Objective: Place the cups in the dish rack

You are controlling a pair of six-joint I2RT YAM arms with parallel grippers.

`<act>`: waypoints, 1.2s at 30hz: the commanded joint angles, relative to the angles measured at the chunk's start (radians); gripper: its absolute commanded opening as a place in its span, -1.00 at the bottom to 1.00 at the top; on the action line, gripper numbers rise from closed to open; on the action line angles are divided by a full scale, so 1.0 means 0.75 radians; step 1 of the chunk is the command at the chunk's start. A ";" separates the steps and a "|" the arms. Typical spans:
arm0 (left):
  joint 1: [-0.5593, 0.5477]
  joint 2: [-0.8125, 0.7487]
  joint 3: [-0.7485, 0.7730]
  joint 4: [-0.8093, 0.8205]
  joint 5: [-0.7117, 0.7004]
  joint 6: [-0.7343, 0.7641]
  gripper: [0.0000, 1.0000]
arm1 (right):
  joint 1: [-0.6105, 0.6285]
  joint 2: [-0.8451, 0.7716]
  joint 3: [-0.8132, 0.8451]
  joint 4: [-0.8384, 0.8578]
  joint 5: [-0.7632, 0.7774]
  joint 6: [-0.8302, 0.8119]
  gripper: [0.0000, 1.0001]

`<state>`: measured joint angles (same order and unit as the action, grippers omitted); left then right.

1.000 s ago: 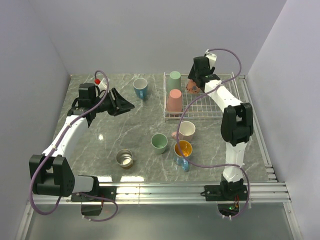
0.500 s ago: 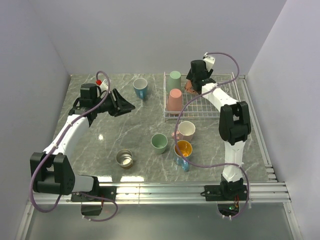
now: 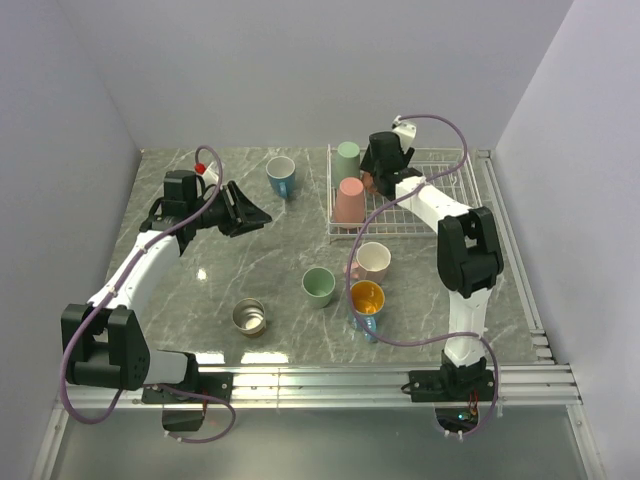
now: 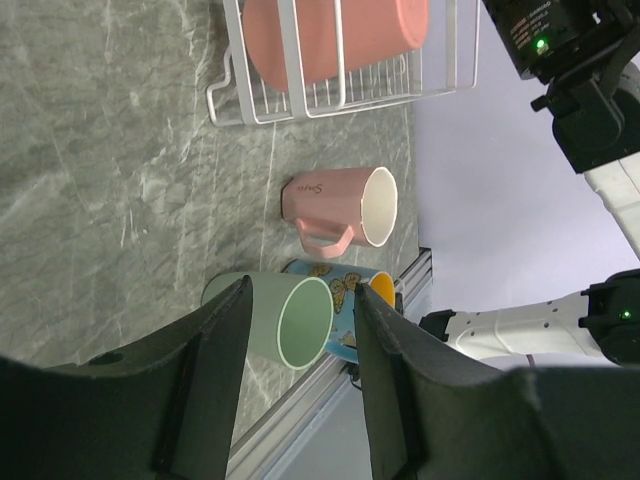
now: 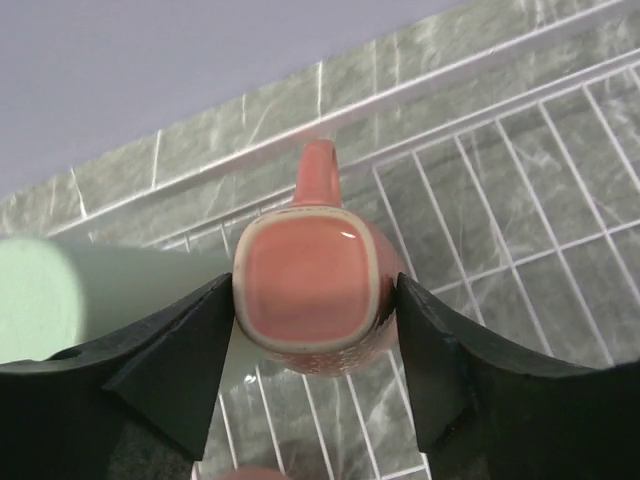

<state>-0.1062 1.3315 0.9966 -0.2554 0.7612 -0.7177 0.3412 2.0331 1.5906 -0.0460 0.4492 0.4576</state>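
Note:
My right gripper point(image 3: 374, 178) is opening around the brown cup point(image 5: 315, 285), bottom-up over the back left part of the white wire dish rack point(image 3: 420, 215). A mint green cup point(image 3: 348, 155) and a salmon pink cup point(image 3: 349, 200) stand upside down in the rack beside it. My left gripper point(image 3: 256, 212) is open and empty above the table, right of its arm. On the table are a blue cup point(image 3: 281, 176), a second mint green cup point(image 3: 319, 285), a pale pink mug point(image 3: 373, 262), a blue mug with orange inside point(image 3: 366, 299) and a steel cup point(image 3: 248, 316).
The left wrist view shows the rack's corner point(image 4: 250, 105), the pale pink mug point(image 4: 340, 205), the mint green cup point(image 4: 285, 320) and the butterfly mug point(image 4: 345, 300) lying past my open fingers. Metal rails point(image 3: 400, 375) run along the table's near edge.
My right gripper has carried the brown cup left, toward the mint green cup at the rack's back left. My left gripper has barely moved.

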 commanded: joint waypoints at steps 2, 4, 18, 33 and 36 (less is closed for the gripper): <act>-0.006 -0.061 -0.016 0.023 -0.009 0.024 0.00 | 0.030 -0.070 -0.065 -0.029 -0.026 0.026 0.55; -0.006 -0.074 -0.030 0.030 -0.007 0.020 0.00 | 0.030 -0.091 -0.069 -0.031 -0.026 0.020 0.68; -0.008 -0.104 -0.036 -0.011 -0.035 0.031 0.00 | 0.032 -0.313 -0.098 -0.102 0.011 -0.021 0.94; -0.008 0.153 0.254 -0.132 -0.442 -0.015 -0.02 | 0.052 -1.086 -0.560 -0.327 -0.216 0.116 0.98; -0.010 0.263 0.342 -0.132 -0.522 -0.006 -0.03 | 0.085 -1.244 -0.636 -0.423 -0.257 0.143 0.98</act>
<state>-0.1089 1.4746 1.1675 -0.3317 0.4763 -0.7292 0.3763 1.1820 1.1538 -0.2760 0.3218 0.5228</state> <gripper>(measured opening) 0.490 0.990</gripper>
